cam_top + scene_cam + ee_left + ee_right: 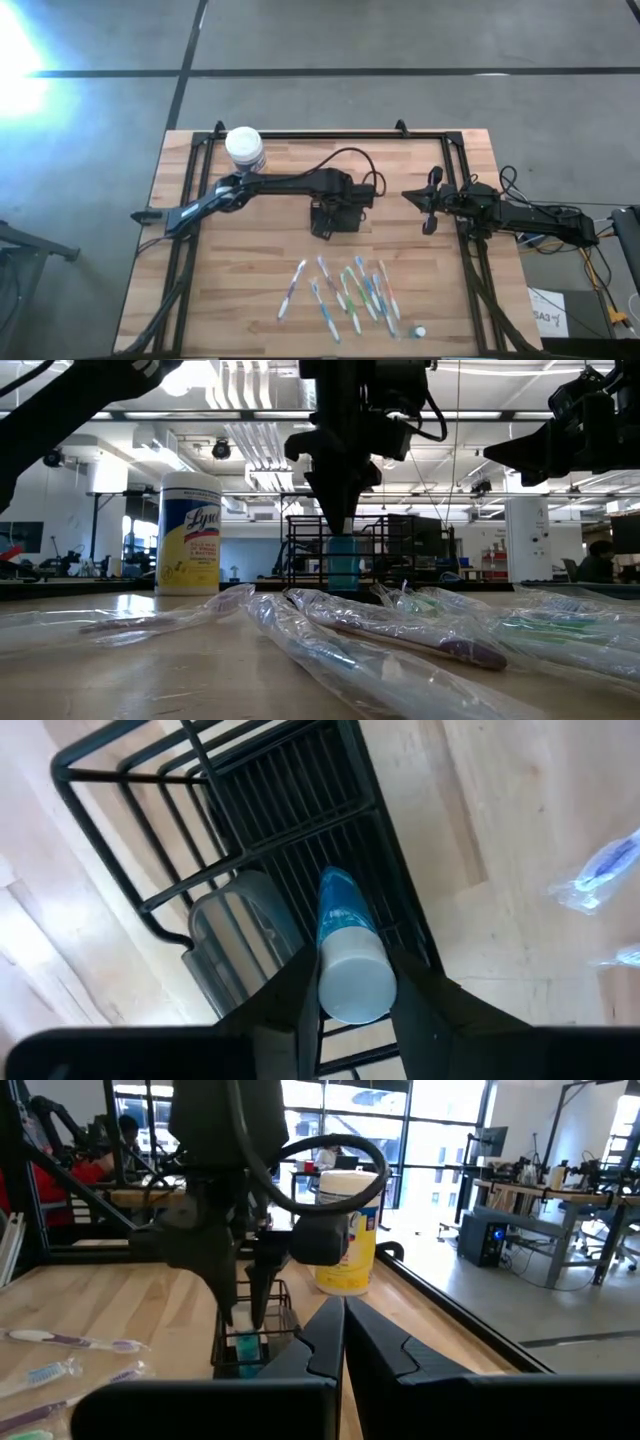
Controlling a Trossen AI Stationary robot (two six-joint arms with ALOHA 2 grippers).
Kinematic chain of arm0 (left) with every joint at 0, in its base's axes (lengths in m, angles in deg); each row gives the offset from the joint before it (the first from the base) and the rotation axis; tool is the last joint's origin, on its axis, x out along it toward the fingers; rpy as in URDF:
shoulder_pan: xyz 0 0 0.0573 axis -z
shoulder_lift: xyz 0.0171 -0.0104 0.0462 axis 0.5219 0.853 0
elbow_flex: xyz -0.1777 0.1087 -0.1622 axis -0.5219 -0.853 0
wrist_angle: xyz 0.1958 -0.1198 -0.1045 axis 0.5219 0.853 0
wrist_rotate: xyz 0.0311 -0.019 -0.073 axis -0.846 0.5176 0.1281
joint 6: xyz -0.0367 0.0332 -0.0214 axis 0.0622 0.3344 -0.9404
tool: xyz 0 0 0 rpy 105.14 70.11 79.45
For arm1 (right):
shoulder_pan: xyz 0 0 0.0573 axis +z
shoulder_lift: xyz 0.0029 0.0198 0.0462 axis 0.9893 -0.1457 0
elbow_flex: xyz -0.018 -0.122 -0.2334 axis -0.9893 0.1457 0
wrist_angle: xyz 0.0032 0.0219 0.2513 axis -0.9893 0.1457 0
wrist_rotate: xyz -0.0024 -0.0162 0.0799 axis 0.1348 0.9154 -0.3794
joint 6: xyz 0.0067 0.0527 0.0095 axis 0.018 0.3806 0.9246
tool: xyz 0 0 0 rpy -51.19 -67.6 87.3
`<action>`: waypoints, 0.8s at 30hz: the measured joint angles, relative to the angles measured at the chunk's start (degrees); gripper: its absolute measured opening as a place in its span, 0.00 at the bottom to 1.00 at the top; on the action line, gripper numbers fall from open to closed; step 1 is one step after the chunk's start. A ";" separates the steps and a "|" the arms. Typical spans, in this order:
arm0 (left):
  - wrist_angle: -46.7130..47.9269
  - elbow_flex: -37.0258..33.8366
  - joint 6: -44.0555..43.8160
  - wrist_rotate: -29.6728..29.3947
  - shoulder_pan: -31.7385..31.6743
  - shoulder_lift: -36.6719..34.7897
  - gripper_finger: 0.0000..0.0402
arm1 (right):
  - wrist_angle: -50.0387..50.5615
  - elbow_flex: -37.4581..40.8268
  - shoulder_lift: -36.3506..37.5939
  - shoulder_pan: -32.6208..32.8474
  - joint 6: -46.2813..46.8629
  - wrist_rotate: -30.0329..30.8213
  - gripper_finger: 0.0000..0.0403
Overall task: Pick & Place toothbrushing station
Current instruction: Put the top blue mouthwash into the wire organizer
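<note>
Looking down from the high view, you see the left gripper [330,215] reaching to the middle of the wooden table [260,290], directly over the toothbrushing station [333,218], a small black wire rack that stands upright near the table's centre. In the left wrist view its fingers [290,995] are clamped on a blue tube with a white cap [348,955], and the tube's blue end points down into the station [290,830], next to a grey cup [235,935] sitting in one of the rack's compartments. From the low view you see the tube [342,560] hanging upright inside the rack's frame [300,550], beneath the gripper [345,510].

The right gripper [430,205] waits above the table's right side, well apart from the station, its fingers [345,1335] pressed together on nothing.

A white-lidded wipes canister [245,148] stands near the far left edge. Several wrapped toothbrushes [345,290] lie scattered near the front edge, and a small round cap-like item [419,330] rests just beside them.
</note>
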 joint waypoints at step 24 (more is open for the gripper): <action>-0.10 0.00 -0.14 0.42 -0.79 -0.09 0.33 | 0.01 0.00 0.00 -0.01 0.00 0.00 0.02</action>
